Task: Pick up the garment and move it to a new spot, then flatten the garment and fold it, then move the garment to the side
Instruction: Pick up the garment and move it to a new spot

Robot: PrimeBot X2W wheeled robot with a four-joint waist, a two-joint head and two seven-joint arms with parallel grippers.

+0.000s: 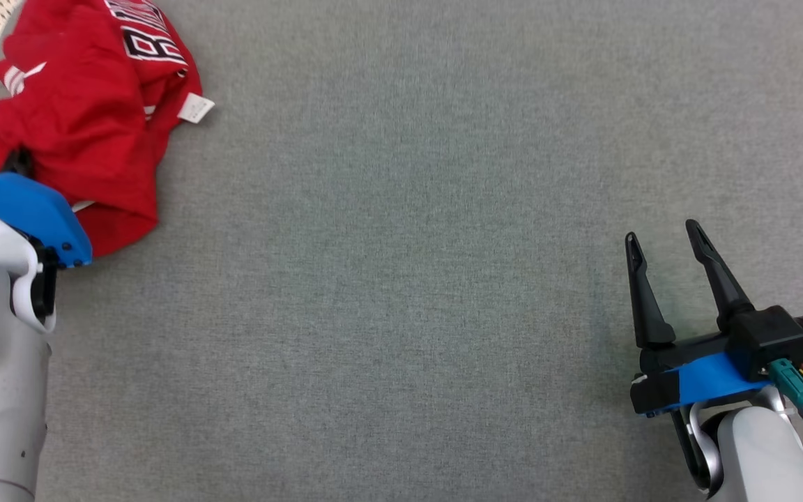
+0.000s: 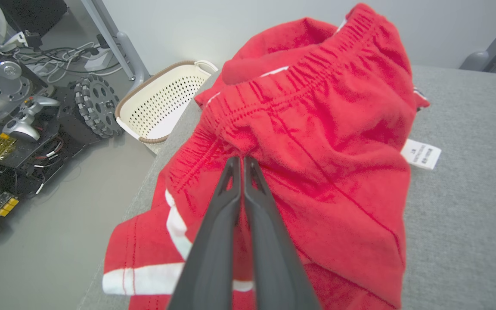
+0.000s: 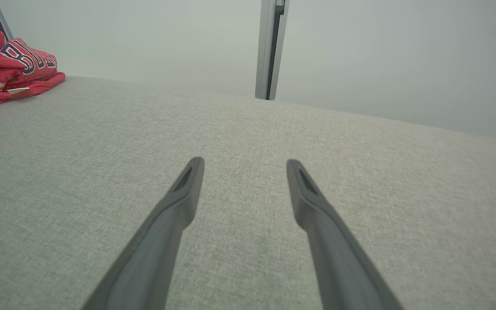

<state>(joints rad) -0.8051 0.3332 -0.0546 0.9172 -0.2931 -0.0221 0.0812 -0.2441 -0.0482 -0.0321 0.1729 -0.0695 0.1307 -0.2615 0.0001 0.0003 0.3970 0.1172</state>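
Note:
The garment [image 1: 95, 118], red shorts with white stripes and black-and-white lettering, lies crumpled at the far left of the grey table [image 1: 401, 279]. In the left wrist view my left gripper [image 2: 241, 158] is shut, its two fingertips pinching a fold of the garment [image 2: 325, 142] just below the gathered waistband. In the head view that gripper's dark fingers show just past its blue mount at the garment's near edge. My right gripper [image 1: 663, 237] stands open over bare cloth at the lower right, nothing between its fingers [image 3: 243, 165]. The garment [image 3: 11, 69] shows far off to its left.
A white care label [image 1: 196, 108] sticks out of the garment's right side. A cream perforated basket [image 2: 166, 103] sits just past the table's left edge. Beyond it a wheeled machine [image 2: 97, 105] with cables stands on the floor. A grey post [image 3: 269, 47] rises behind the table.

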